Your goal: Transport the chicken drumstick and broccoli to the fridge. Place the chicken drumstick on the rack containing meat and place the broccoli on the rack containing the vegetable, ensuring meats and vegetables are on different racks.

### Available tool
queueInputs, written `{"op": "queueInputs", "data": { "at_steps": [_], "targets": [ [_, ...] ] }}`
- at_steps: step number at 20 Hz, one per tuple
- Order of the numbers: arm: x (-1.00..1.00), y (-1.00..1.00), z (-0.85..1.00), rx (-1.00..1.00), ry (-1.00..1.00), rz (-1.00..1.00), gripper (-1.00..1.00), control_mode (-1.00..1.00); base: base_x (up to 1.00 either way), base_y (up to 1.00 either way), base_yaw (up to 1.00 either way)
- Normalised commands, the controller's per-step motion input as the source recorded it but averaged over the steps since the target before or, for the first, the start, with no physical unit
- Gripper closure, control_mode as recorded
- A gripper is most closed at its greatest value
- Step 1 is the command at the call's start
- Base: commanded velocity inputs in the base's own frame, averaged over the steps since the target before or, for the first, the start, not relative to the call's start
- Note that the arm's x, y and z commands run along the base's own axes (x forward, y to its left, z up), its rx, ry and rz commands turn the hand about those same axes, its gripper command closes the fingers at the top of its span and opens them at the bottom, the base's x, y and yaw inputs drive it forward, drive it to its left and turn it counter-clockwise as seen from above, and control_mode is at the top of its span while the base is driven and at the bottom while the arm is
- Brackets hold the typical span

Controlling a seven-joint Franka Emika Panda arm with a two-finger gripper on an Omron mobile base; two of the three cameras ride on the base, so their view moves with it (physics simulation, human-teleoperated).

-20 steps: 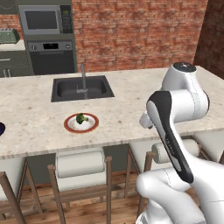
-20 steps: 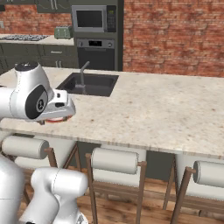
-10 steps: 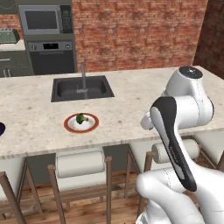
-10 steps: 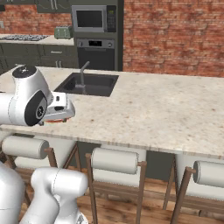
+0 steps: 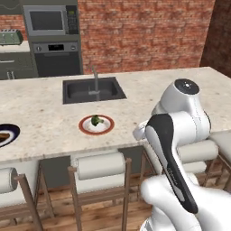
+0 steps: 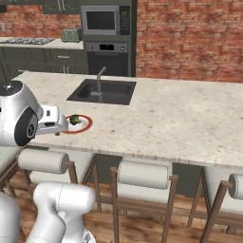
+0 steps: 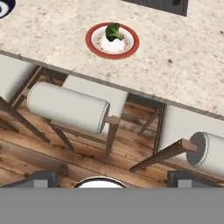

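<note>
Broccoli [image 5: 95,120] [image 6: 75,119] [image 7: 113,31]: dark green floret, sitting on a white plate with a red rim [image 5: 109,128] [image 6: 86,126] [image 7: 131,43]. In the hand view the floret lies toward the plate's 12 o'clock edge, not centred. Plate rests on the speckled stone island counter [image 5: 45,113] [image 6: 180,118] [image 7: 188,65], near the counter's front edge.

Sink [image 5: 76,90] [image 6: 114,92]: dark basin with a faucet [image 5: 95,81] [image 6: 98,80], at about 12 o'clock from the plate in the left base view, apart from it.

Second plate [image 5: 13,131], dark-rimmed, at 9 o'clock from the red-rimmed plate, cut by the left edge of the left base view. A brownish item lies on it [image 5: 3,136]; too small and cropped to say whether it is the chicken drumstick. A dark plate edge also shows in the hand view's top-left corner [image 7: 4,8].

Gripper [image 7: 111,180]: the two dark finger tips [image 7: 41,178] sit far apart at the bottom of the hand view, jaws spread wide, nothing between them. The hand hangs off the counter's front edge, over the stools, well apart from the broccoli, which lies at roughly 12 o'clock from it in the hand view. In the right base view the hand's white block [image 6: 52,121] sits at 9 o'clock from the plate.

White-cushioned wooden stools [image 5: 99,167] [image 6: 142,173] [image 7: 68,107] line the near side of the island, over a wood plank floor [image 7: 52,153].

Far wall: red brick [image 5: 144,31] [image 6: 190,38], with a black built-in oven [image 5: 56,56] [image 6: 107,54] and microwave [image 5: 45,20] [image 6: 102,20] at 11 o'clock from the sink.
</note>
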Motion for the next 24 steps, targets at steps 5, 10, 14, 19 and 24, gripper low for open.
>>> {"op": "queueInputs", "data": {
  "at_steps": [5, 10, 14, 19, 24],
  "targets": [
    [0.0, 0.0, 0.0, 0.0, 0.0, 0.0, -1.0, 1.0, -0.01, 1.0, -0.04],
    [0.0, 0.0, 0.0, 0.0, 0.0, 0.0, -1.0, 1.0, 0.5, 0.49, -0.02],
    [0.0, 0.0, 0.0, 0.0, 0.0, 0.0, -1.0, 1.0, 0.96, -0.39, 0.0],
    [0.0, 0.0, 0.0, 0.0, 0.0, 0.0, -1.0, 1.0, 1.0, -0.44, 0.01],
    [0.0, 0.0, 0.0, 0.0, 0.0, 0.0, -1.0, 1.0, 1.0, -0.41, 0.05]
  ]
}}
